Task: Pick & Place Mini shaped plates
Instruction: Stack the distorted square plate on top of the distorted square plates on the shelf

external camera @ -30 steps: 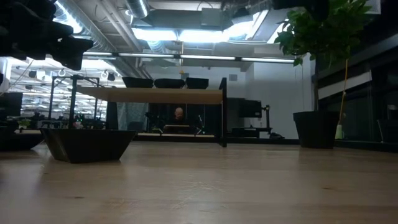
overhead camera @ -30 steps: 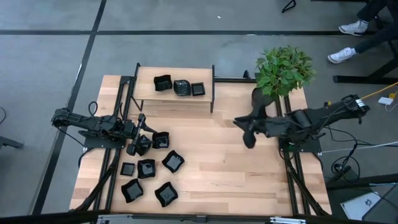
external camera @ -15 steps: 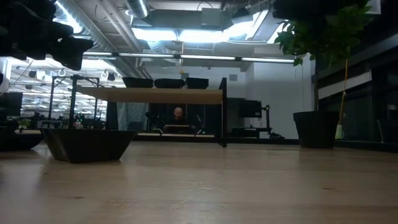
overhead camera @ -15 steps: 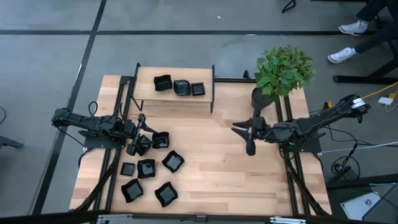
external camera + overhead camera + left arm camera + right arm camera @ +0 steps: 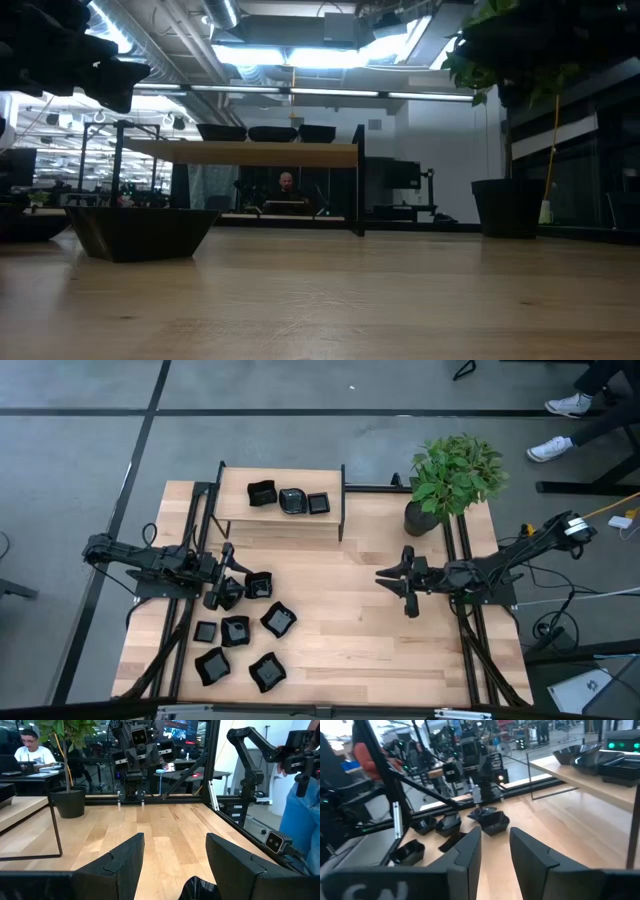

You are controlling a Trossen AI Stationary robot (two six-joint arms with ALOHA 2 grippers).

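Left of frame, the left gripper point(image 5: 222, 592) stands apart over the floor cluster of mini shaped plates point(image 5: 240, 645); about seven remain. Upper centre, three sit on the shelf point(image 5: 335, 520). Centre-right, the right gripper point(image 5: 404, 582) hangs empty, fingers slightly apart.

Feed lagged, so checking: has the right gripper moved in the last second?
Yes. In the high view the right gripper has drawn back from the plant pot, toward the table's near edge.

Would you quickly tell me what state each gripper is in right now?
Left gripper: open, well above a black mini plate, not gripping it.
Right gripper: open, holding nothing, over bare table.
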